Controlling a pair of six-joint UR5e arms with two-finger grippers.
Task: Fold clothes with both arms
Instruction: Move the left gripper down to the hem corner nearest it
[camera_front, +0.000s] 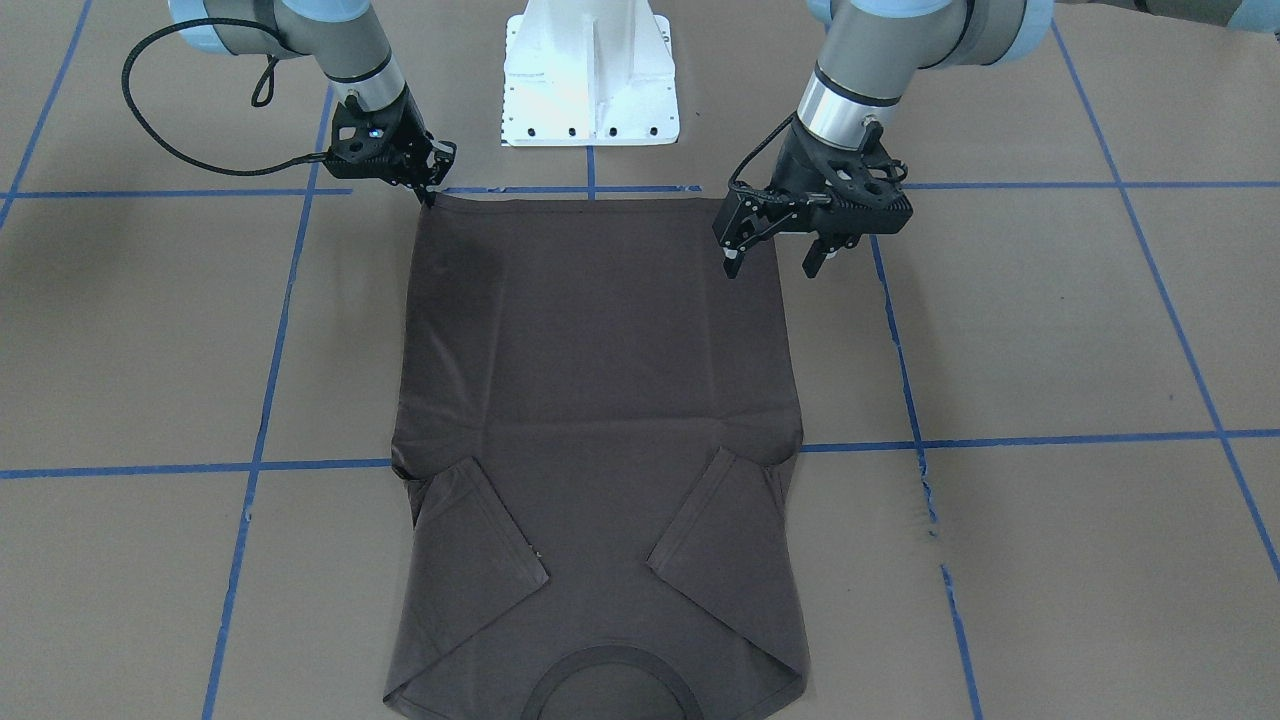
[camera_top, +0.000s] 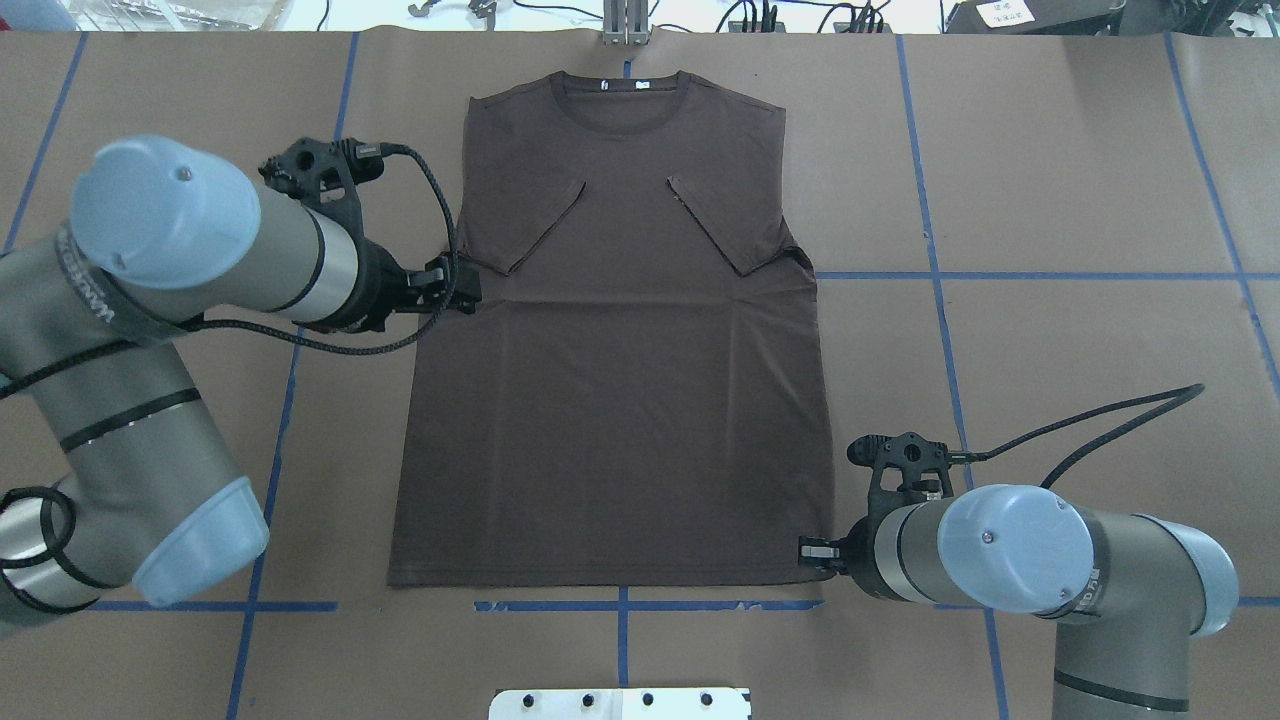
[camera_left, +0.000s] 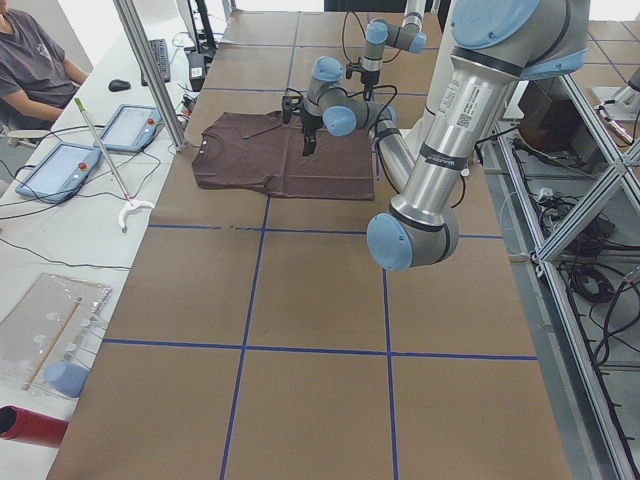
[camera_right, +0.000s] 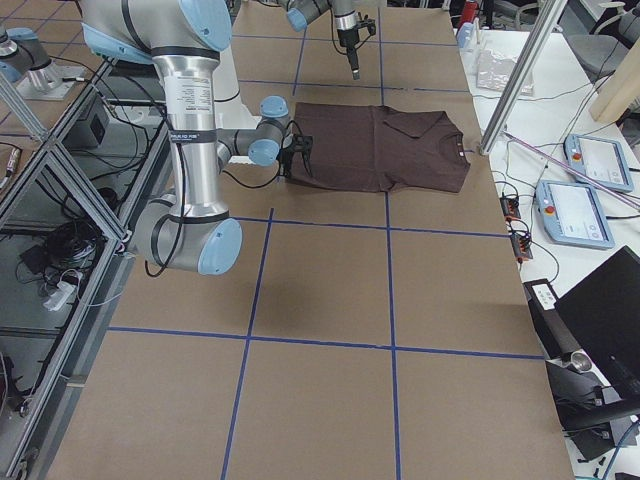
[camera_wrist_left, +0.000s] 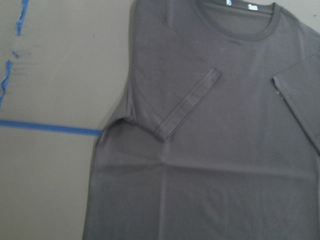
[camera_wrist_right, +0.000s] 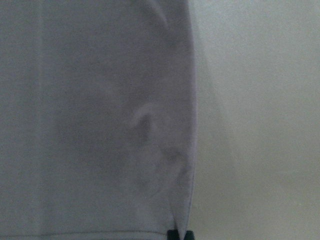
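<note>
The T-shirt lay flat on the table, its collar away from the robot and both sleeves folded in over the chest. The right gripper was down at a hem corner, jaws pinched together on the cloth. The left gripper hung above the shirt's other side edge, jaws wide apart and holding nothing.

One T-shirt lies on the surface. There are two arms, the left arm and the right arm, and one white pedestal.
</note>
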